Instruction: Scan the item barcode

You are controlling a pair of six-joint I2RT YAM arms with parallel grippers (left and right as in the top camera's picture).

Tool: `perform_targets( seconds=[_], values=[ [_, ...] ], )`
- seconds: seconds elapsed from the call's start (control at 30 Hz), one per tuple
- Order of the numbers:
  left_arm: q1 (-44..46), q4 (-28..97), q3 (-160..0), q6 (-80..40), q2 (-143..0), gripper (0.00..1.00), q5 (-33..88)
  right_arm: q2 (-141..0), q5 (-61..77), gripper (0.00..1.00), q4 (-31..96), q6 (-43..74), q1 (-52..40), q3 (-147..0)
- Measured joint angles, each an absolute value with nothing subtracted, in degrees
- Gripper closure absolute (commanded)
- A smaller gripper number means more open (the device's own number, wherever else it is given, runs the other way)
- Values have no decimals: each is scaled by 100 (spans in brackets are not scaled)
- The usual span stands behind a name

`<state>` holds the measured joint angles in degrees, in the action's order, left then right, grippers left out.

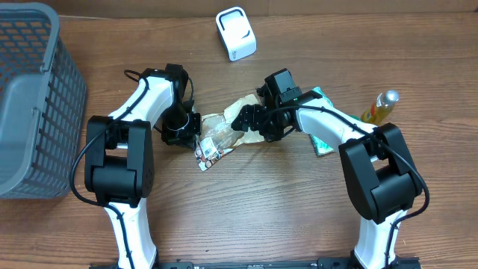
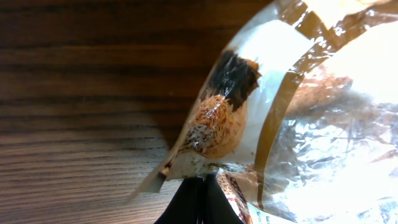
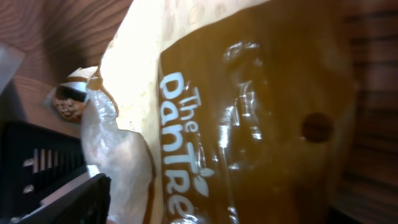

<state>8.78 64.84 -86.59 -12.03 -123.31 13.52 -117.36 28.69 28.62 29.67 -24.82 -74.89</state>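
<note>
**Overhead view.** The snack bag (image 1: 220, 134) lies on the table (image 1: 246, 217) at centre, between the two arms. The left gripper (image 1: 196, 130) meets its left edge and the right gripper (image 1: 245, 121) sits over its right end. The white scanner (image 1: 236, 33) stands well apart, toward the far edge. The grey basket (image 1: 63, 97) stands at the far left, and nothing shows inside it. A teal packet (image 1: 323, 138) lies partly under the right arm, and a yellow bottle (image 1: 379, 106) stands just beyond it.

**Left wrist view.** The fingers (image 2: 200, 202) are pressed together at the bottom of the frame. The edge of the bag (image 2: 298, 112) runs into them, so they appear to pinch the film. The clear window shows a browned snack piece inside.

**Right wrist view.** Brown printed film fills the frame (image 3: 249, 112). A black part at lower left (image 3: 62, 199) is probably one finger. The jaws stand spread with the bag between them. Whether the pads bear on the film cannot be told.

**Handling.**
- The bag is judged light, soft and crinkly, and its glossy film is likely slippery.
- The contents are likely to crumble if squeezed.
- Take hold at the flat sealed edges, not across the filled middle.
- Pull the film taut between the grips so that the barcode lies flat for the scanner.
</note>
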Motion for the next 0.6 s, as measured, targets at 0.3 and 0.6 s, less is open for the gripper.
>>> perform_targets(
  seconds=[0.3, 0.6],
  values=[
    [878, 6469, -8659, -1203, -12324, 95, 1347, -11987, 3680, 39, 2329, 3015, -2473, -7489],
    [878, 6466, -8659, -1203, -12322, 95, 1347, -12077, 3968, 43, 2204, 3024, -2475, -7476]
  ],
)
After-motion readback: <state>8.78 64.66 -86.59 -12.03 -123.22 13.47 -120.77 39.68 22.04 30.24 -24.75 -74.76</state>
